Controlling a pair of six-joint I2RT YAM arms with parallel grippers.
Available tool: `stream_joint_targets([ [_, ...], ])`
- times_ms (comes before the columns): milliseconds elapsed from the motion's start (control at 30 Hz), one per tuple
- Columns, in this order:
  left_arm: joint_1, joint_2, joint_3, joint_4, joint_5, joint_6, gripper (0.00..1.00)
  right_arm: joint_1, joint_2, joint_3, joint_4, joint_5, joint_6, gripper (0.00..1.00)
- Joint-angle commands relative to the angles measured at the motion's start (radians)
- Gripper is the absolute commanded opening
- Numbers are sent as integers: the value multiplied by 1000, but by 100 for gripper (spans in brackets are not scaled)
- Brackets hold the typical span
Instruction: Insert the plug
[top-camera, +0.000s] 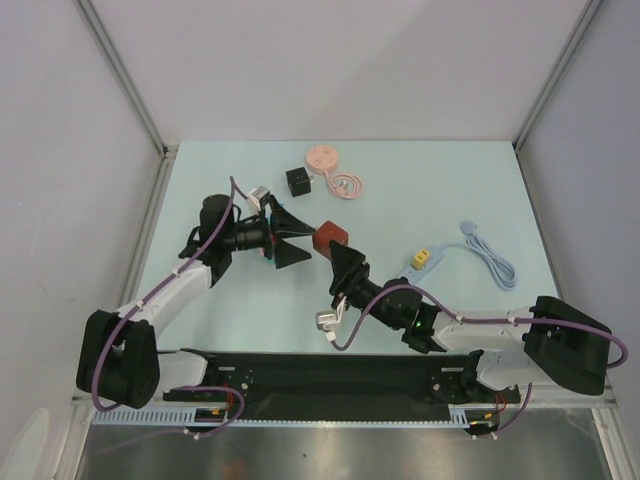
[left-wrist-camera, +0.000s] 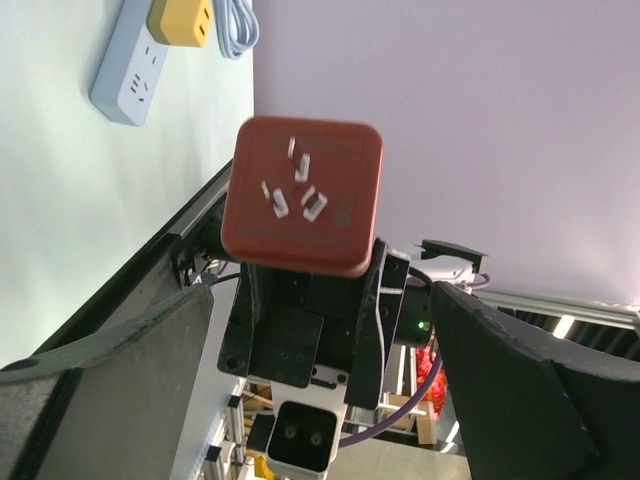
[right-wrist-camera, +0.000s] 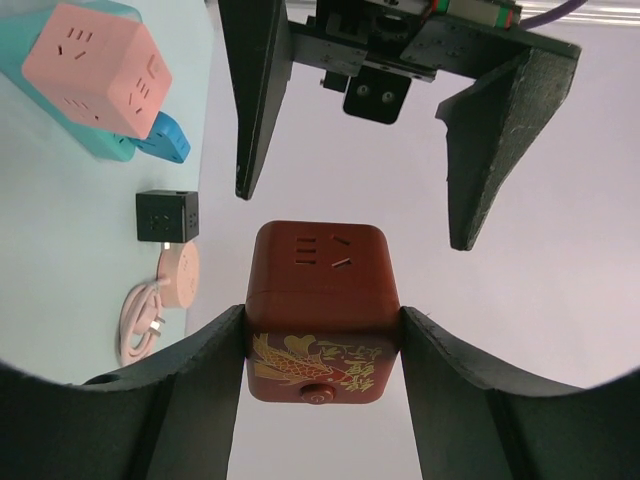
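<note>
Right gripper (right-wrist-camera: 322, 312) clamped on red cube plug (right-wrist-camera: 320, 268), mid-air above tabletop (top-camera: 450, 190) centre, prong face toward left gripper (top-camera: 298, 240). Left gripper spread wide, just beside plug, not touching. Power strip (top-camera: 424, 260) well right, nearer right arm.

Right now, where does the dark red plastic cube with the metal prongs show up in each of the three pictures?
Top external: the dark red plastic cube sits at mid-picture.
Left wrist: upper centre, its prongs facing the camera.
Right wrist: lower centre, clamped in the right pincer.
Shared landmark: the open left pincer, which faces the cube in every view.
</note>
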Motion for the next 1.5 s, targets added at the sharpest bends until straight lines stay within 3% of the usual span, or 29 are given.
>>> stream_joint_targets([
  [0,7,25,-7,118,14,-67,94,16,0,18,127,9,-41,0],
  [600,4,66,-42,138,-20,-41,91,39,76,80,149,52,2,0],
  [933,4,77,-55,201,-26,-83,81,62,105,103,170,61,15,0],
  [967,4,75,-55,210,-28,-93,78,62,102,100,170,61,19,0],
  [1067,4,65,-59,253,-26,-116,56,65,106,103,169,71,28,0],
  [1100,4,63,-61,261,-26,-119,39,68,109,106,170,77,33,0],
  [1133,4,60,-58,271,-26,-122,30,68,115,109,172,87,38,1],
  [1167,4,59,-59,273,-23,-121,21,70,122,110,175,92,47,12],
  [1200,4,59,-56,275,-23,-121,2,71,125,113,176,92,67,20],
  [1433,4,59,-44,310,7,-127,0,74,152,109,181,123,93,60],
  [1467,4,60,-39,313,12,-126,0,76,152,107,182,127,99,70],
])
